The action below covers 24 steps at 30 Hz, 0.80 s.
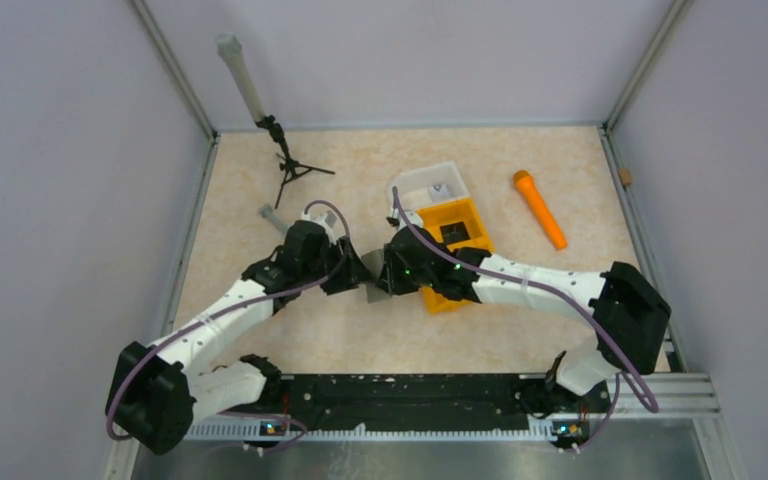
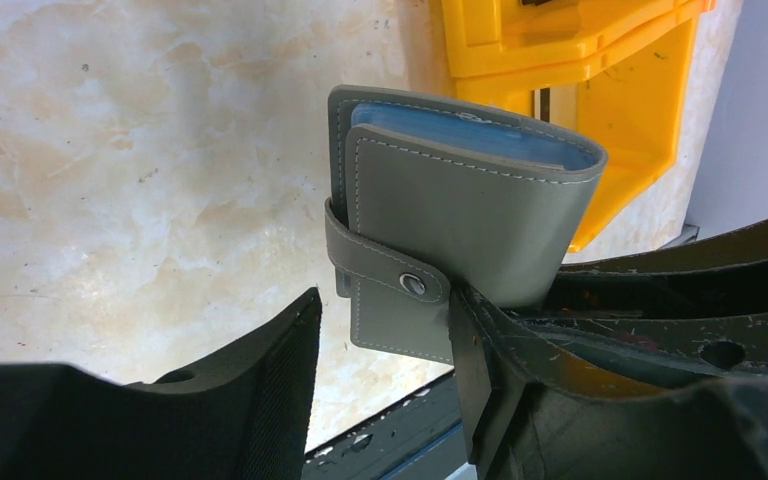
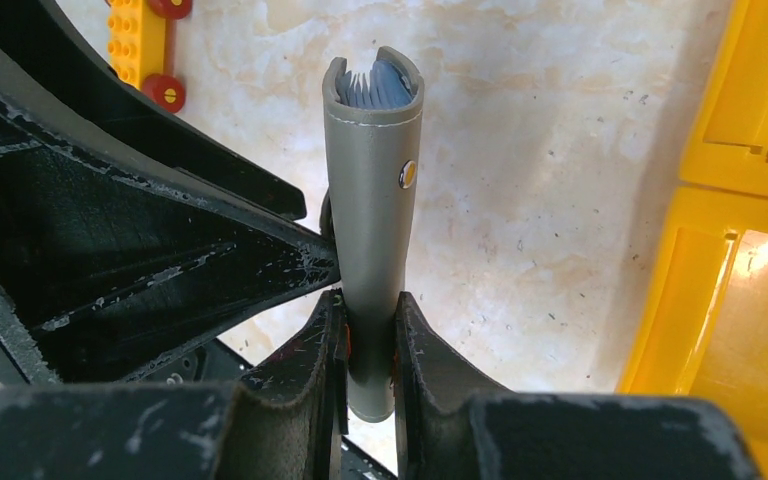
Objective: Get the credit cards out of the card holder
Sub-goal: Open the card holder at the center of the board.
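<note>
The grey card holder (image 3: 372, 180) is held upright off the table, folded, its snap strap (image 2: 390, 270) fastened. My right gripper (image 3: 370, 335) is shut on its lower end, one pad on each face. Light blue credit cards (image 3: 375, 85) show as thin edges in the holder's open top (image 2: 470, 130). My left gripper (image 2: 385, 330) is open, with the holder's strap corner between its fingertips. Its left finger (image 2: 270, 390) stands apart from the holder and its right finger (image 2: 475, 370) sits right against it. In the top view both grippers meet at the holder (image 1: 372, 278) mid-table.
An orange two-compartment bin (image 1: 455, 245) lies just behind my right arm, with a clear plastic tray (image 1: 432, 185) beyond it. An orange cylinder (image 1: 540, 208) lies at the right, a small tripod (image 1: 288, 165) at the back left. A yellow toy block with red wheels (image 3: 145, 40) sits nearby.
</note>
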{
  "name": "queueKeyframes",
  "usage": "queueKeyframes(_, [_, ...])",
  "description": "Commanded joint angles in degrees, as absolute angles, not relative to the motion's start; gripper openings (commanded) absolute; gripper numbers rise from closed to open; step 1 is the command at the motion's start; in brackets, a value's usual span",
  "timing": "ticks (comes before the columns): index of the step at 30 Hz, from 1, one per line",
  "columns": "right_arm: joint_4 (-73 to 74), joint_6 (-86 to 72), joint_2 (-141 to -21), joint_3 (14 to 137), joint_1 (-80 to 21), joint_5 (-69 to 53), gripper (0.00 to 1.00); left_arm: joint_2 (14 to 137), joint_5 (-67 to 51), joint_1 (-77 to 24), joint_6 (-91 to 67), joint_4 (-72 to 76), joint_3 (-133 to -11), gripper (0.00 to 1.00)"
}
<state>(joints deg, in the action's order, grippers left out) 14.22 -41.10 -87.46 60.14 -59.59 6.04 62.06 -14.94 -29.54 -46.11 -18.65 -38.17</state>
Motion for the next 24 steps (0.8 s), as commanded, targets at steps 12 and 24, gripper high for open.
queueKeyframes(12, [9.92,-40.99,-86.28,62.58,-60.73,5.1,0.0,66.07,-11.66,-30.05,-43.97,-19.45,-40.87,0.2])
queueKeyframes(24, [13.77,-40.88,-85.56,62.62,-60.91,9.6,0.0,67.89,-9.92,-30.06,-41.98,-20.74,-39.8,0.0])
